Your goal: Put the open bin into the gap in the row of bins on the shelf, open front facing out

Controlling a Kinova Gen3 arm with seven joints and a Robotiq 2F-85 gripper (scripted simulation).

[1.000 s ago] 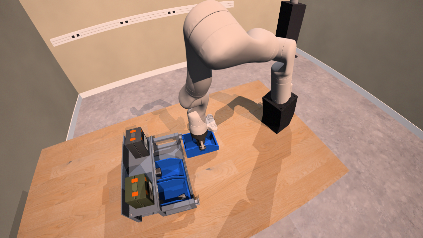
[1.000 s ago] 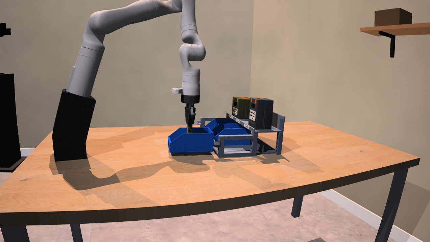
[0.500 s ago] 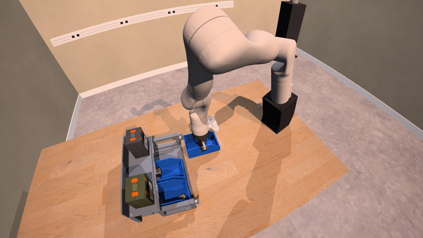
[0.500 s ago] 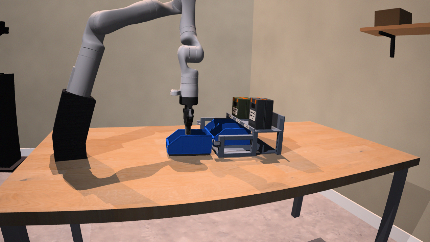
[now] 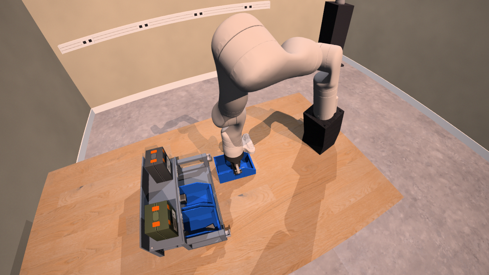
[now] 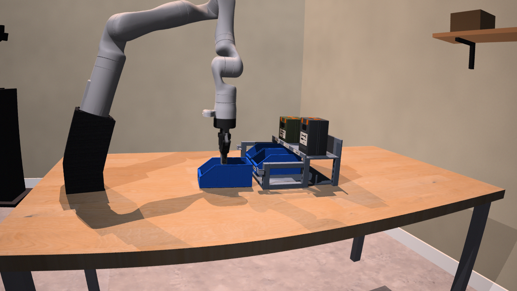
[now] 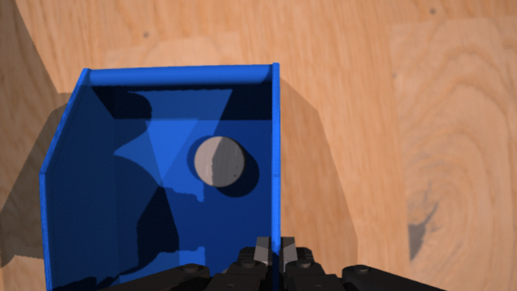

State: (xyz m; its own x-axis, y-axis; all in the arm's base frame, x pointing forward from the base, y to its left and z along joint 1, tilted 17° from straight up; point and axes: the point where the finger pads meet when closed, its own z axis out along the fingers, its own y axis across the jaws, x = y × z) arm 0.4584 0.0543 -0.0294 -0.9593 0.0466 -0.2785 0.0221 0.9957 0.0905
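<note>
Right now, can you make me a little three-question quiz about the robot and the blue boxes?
1. True or false: the gripper pinches a side wall of the blue bin on the table.
2. How many blue bins already sit on the grey shelf? A) one B) two C) three
3. Fill in: the part inside the table bin is a grey ____.

Key:
1. True; one finger is inside the wall and one outside.
2. B; the gap is at the end nearest the table bin.
3. Disc.
</note>
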